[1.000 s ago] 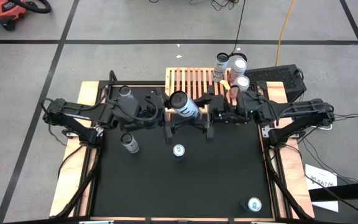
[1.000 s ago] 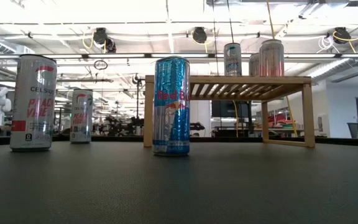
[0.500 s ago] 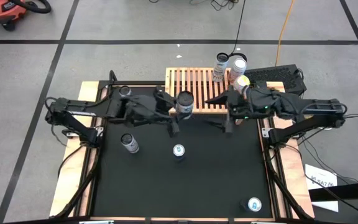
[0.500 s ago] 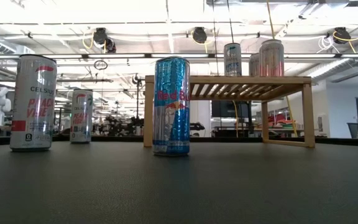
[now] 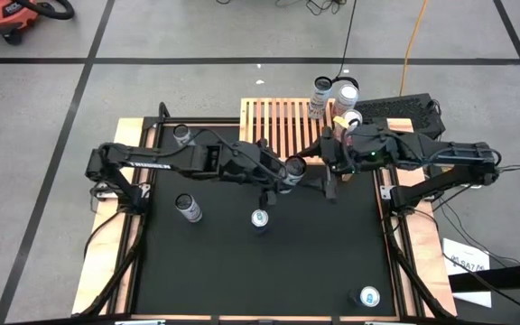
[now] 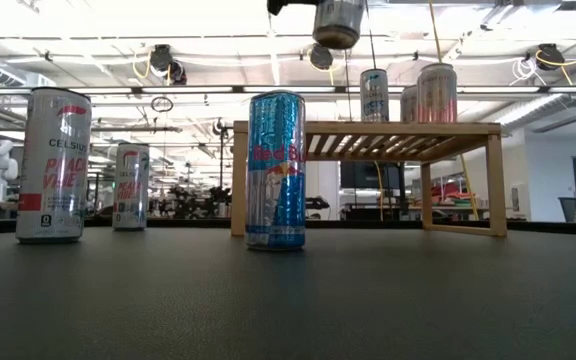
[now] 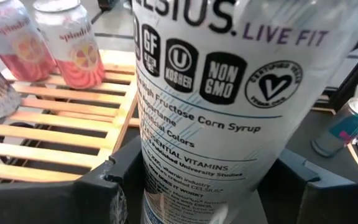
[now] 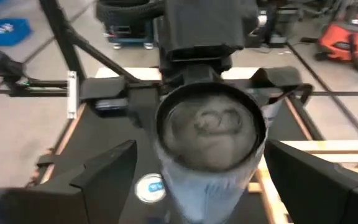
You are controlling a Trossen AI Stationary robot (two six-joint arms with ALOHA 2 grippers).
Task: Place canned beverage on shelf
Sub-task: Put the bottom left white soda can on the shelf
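Observation:
My left gripper (image 5: pixel 283 173) is shut on a white Celsius can (image 5: pixel 293 168), the canned beverage, high above the black mat and just in front of the shelf (image 5: pixel 273 122). The can's bottom end (image 6: pixel 338 35) shows at the top of the low view. My right gripper (image 5: pixel 323 171) is open, a little to the can's right. Its fingers (image 8: pixel 104 171) stand wide on either side of the can's top (image 8: pixel 211 124) without touching it. The light-wood shelf (image 6: pixel 368 130) rests on its side legs at the mat's far edge. My left gripper pinches the can's body (image 7: pixel 166 180) between its two fingers (image 7: pixel 107 193), one on each side. The fingers come from the table's left, slanting a little downward, and lie across the can. The can is lifted clear, tilted with its top toward the right arm.
Three cans (image 5: pixel 348 93) stand on the shelf's right end. On the mat stand a blue Red Bull can (image 5: pixel 259 219), two white Celsius cans (image 5: pixel 188 208) (image 5: pixel 181 134) at the left and a blue can (image 5: pixel 369 296) at the near right.
My left gripper has carried the can down and toward the table's right and near edges. The can has tipped, so its top now leans right and its bottom has come into the low view. My right gripper has opened wider, around the can's top.

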